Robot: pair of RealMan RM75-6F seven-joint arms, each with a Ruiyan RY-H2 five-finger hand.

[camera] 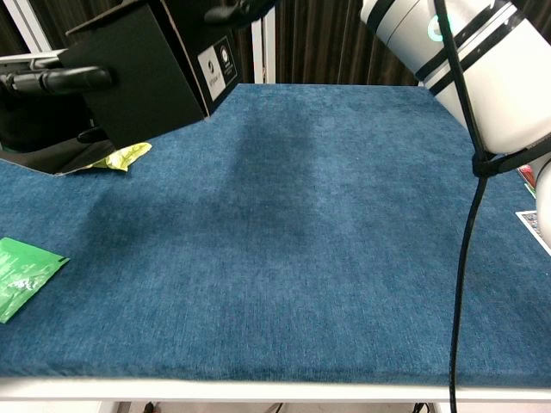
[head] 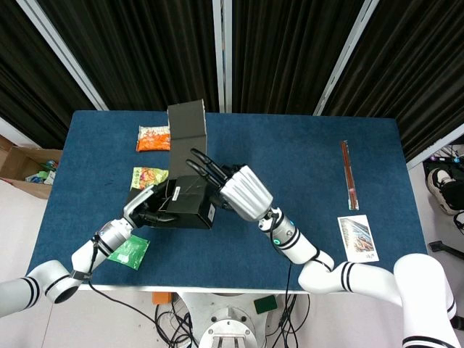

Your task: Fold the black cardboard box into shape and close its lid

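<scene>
**Ana:** Left hand (head: 148, 205) is wrapped around the near-left side of the black cardboard box (head: 187, 203), holding it up off the blue table (head: 304, 167). Right hand (head: 232, 190) sits against the box's other side, its fingers (head: 203, 165) spread and reaching over the top edge.

**Ben:** And the lid?

**Ana:** The lid flap (head: 187, 127) stands upright at the far edge of the box, not folded down. In the chest view the box hangs high, tilted, with a white label on one face.

**Ben:** What worries you?

**Ana:** The box is squeezed between two hands with nothing beneath it. If the right hand pushes too hard, I'd expect the wall to buckle inward or the box to twist out of the left hand's hold. Its fingers also lie where the lid must come down, so the flap could land on them.

**Ben:** Anything nearby?

**Ana:** A yellow-green snack packet (head: 145, 176) lies just left of the box, an orange one (head: 152, 138) beyond it, and a green sachet (head: 128, 251) nearer the robot.
</scene>
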